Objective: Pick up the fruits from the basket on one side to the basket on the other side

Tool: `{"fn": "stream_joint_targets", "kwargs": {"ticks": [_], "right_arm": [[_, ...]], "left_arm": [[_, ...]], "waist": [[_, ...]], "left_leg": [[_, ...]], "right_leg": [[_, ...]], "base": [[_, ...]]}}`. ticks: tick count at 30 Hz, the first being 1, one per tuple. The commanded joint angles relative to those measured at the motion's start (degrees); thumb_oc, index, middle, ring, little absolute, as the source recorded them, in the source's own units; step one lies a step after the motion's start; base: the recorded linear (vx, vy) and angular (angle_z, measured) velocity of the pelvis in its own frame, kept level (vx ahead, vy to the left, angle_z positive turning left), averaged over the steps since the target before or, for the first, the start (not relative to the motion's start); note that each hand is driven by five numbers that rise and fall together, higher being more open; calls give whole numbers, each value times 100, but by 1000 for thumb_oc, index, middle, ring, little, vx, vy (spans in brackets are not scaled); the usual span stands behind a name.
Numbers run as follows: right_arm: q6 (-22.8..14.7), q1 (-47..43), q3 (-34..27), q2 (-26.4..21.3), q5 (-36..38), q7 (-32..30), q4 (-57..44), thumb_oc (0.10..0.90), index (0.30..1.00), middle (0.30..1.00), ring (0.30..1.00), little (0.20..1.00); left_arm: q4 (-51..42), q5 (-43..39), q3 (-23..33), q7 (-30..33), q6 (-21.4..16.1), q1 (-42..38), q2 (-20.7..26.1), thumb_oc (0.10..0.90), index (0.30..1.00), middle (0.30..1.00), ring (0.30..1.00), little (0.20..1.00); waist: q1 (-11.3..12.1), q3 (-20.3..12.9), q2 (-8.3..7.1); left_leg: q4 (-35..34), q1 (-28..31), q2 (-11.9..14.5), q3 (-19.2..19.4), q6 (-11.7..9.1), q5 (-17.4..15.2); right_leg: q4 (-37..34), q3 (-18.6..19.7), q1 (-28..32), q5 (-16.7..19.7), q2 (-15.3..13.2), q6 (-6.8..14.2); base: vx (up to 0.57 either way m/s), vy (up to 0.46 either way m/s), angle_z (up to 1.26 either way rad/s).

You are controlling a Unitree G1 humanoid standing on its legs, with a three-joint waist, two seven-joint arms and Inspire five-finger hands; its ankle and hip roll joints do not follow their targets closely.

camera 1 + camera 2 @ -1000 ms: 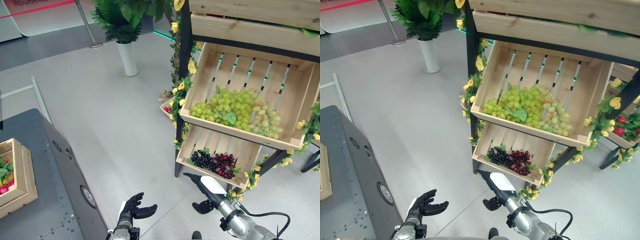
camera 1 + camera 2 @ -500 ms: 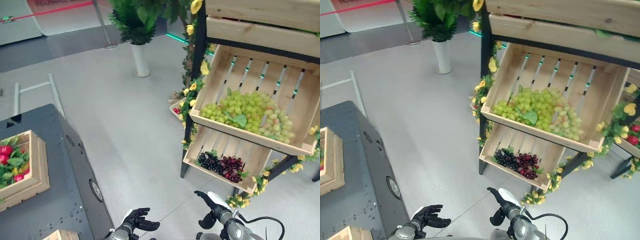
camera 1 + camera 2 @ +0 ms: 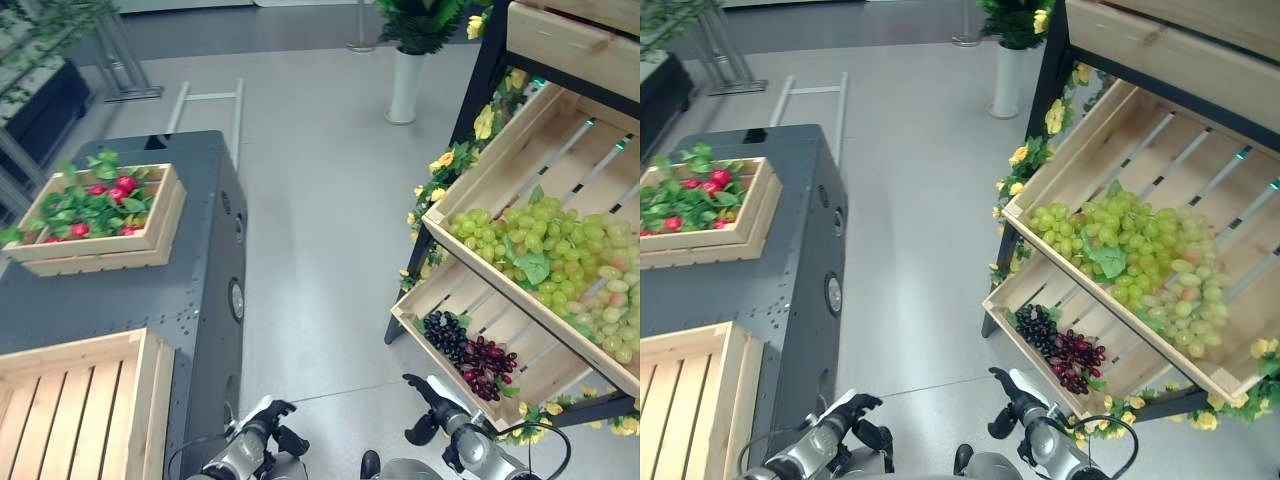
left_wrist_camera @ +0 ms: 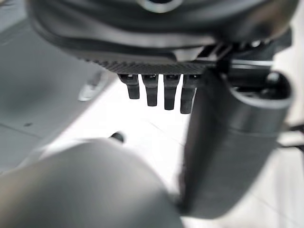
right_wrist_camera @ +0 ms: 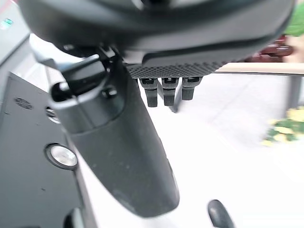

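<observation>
Hands empty, fingers relaxed: left hand (image 3: pixel 262 428) bottom centre-left, right hand (image 3: pixel 436 398) bottom centre-right. Green grapes (image 3: pixel 545 263) fill upper crate (image 3: pixel 470 186) at right; dark grapes (image 3: pixel 470 352) lie below.

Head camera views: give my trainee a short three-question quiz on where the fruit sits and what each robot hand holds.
1. True or false: the green grapes lie in the crate above the dark grapes.
2. What fills the crate at the far end of the grey cabinet? A) lemons B) red fruit with leaves C) bananas
3. Fill in: the left robot hand and right robot hand hold ____.

Key: 1 true; 2 B; 3 nothing
</observation>
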Motion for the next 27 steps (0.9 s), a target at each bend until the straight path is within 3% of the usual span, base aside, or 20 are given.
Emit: {"fn": "stream_joint_targets", "kwargs": {"ticks": [1,3,4,5,6,9,11,16,18,21,25,26,27], "right_arm": [[-338,-361,-305,-118,177,-89,-190,800,900,900,900,900],[-288,-280,-376,-36,186,-125,-137,800,900,900,900,900],[-289,-274,-378,-29,186,-130,-133,800,900,900,900,900],[-331,-202,-418,57,208,-181,-104,800,900,900,900,900],[-332,-183,-436,100,181,-183,-132,800,900,900,900,900],[-258,-234,-407,232,271,-305,-161,800,900,900,900,900],[-332,-330,-384,311,248,-360,-127,800,900,900,900,900],[-398,-303,-346,387,22,-262,-11,800,900,900,900,900],[-247,-316,-343,421,218,-118,-72,800,900,900,900,900],[-175,-267,-379,469,182,-44,-27,800,900,900,900,900],[-295,-268,-390,620,193,-43,305,800,900,900,900,900],[-366,-298,-381,673,121,-39,456,800,900,900,900,900],[-331,-318,-357,693,58,-6,451,800,900,900,900,900]], "left_arm": [[55,-372,280,21,-98,-17,-169,800,900,900,900,900],[144,-359,406,-156,-77,80,-207,800,900,900,900,900],[150,-356,410,-170,-76,88,-213,800,900,900,900,900],[207,-205,411,-256,-151,179,-249,800,900,900,900,900],[209,-149,379,-314,-119,198,-256,800,900,900,900,900],[240,-71,201,-313,0,131,-271,800,900,900,900,900],[297,-276,171,-270,50,101,-267,800,900,900,900,900],[412,-257,327,-251,-84,333,-179,800,900,900,900,900],[511,-349,513,-166,-100,446,-55,800,900,900,900,900],[619,-778,778,-62,-53,486,-18,800,900,900,900,900],[725,-1227,1114,-52,-93,486,1,800,900,900,900,900],[774,-1254,1269,-54,-132,434,11,800,900,900,900,900],[721,-1367,1358,0,-86,441,11,800,900,900,900,900]], "waist": [[-158,-124,234],[-194,-256,331],[-196,-263,338],[-208,-326,431],[-215,-372,452],[-139,-403,398],[-107,-387,382],[-49,-355,342],[11,-252,400],[61,-262,442],[196,-398,402],[290,-506,364],[327,-574,325]], "left_leg": [[858,340,-277,80,252,-1239],[575,671,-552,-6,185,-1051],[542,688,-570,-24,181,-1044],[-653,1157,-765,-303,198,-1117],[-1419,1391,-844,-504,271,-1201],[-2139,1293,-1013,-971,467,-1093],[-2642,1330,-1018,-1054,508,-875],[-2652,1212,-1014,-984,542,-785],[-2652,1203,-880,-857,593,-653],[-2652,1174,-764,-807,644,-589],[-2652,1169,-758,-915,683,-569],[-2652,1122,-733,-907,597,-538],[-2652,1079,-728,-846,539,-520]], "right_leg": [[-303,350,238,59,61,248],[-263,317,79,124,217,245],[-258,315,74,124,225,248],[-192,316,-28,147,371,329],[-214,351,-74,173,438,361],[-156,303,-401,315,479,457],[-278,291,-583,458,525,539],[-115,215,-922,828,433,782],[1237,113,-1160,646,167,864],[1465,197,-904,335,-18,747],[1010,278,-352,88,-69,672],[79,317,28,42,-50,601],[-393,408,152,147,24,612]], "base": [[-104,-29,21],[-159,-19,20],[-178,5,35],[-108,32,36],[-153,30,39],[-194,-7,25],[-239,30,23],[-263,33,17],[-261,11,-18],[-143,-66,-6],[-80,-203,4],[-113,-304,23],[-157,-364,16]]}}
